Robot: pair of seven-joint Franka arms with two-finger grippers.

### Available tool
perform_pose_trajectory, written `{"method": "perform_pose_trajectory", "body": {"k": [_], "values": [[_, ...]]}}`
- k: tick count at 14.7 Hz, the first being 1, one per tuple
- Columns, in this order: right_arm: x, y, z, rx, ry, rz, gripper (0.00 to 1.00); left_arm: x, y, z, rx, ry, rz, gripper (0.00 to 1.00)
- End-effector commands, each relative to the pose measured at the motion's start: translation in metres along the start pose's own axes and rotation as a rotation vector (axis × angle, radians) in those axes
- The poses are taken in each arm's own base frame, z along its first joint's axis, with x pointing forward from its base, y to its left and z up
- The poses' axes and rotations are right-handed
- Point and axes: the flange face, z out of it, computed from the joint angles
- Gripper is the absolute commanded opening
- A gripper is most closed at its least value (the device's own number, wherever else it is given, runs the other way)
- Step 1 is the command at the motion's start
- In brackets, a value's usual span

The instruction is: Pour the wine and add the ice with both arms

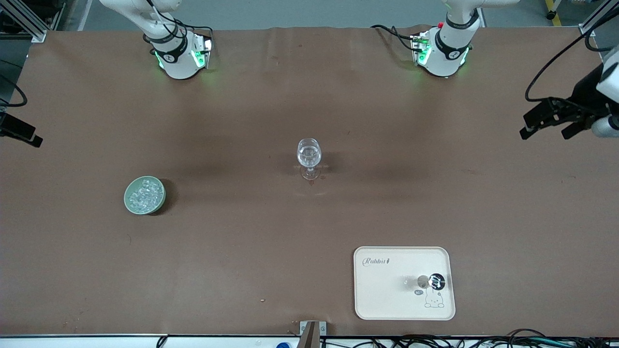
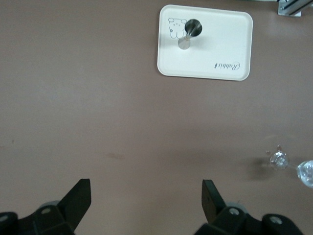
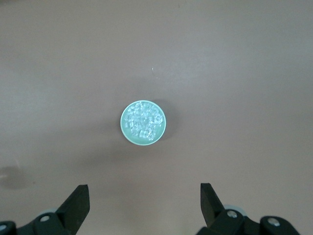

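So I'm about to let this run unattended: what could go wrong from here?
1. The wine glass stands on a thin stem alone mid-table; a sideways nudge could tip it.
2. The ice fills the green bowl; lumps may scatter during transfer.
3. The steel pourer stands near the edge of the tray; the open left gripper might topple it while grasping. The right gripper is open too.

- right arm (image 1: 167, 41): white rounded shell, black joint band, black cables, green-lit base, upper left of the frame.
- left arm (image 1: 447, 43): the same white shell, black band, green glow, red dot, upper right.
- left hand (image 1: 551, 121): black, angular, right edge.
- right hand (image 3: 142, 208): black fingers with small silver screws.
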Motion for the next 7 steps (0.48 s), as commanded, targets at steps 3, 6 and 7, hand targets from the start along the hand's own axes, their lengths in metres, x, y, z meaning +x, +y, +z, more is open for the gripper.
{"method": "perform_pose_trajectory", "body": {"k": [3,6,7], "values": [[-0.016,-0.013,-0.008,0.010,-0.020,0.004,1.00,-0.001,0.019,-0.001,0.093,-0.008,0.081,1.00],[-0.016,-0.012,-0.008,0.007,-0.020,0.001,1.00,0.008,0.023,-0.003,0.082,-0.041,0.070,1.00],[-0.016,-0.012,-0.007,0.006,-0.021,0.001,1.00,0.008,0.022,-0.002,0.082,-0.042,0.070,1.00]]}}
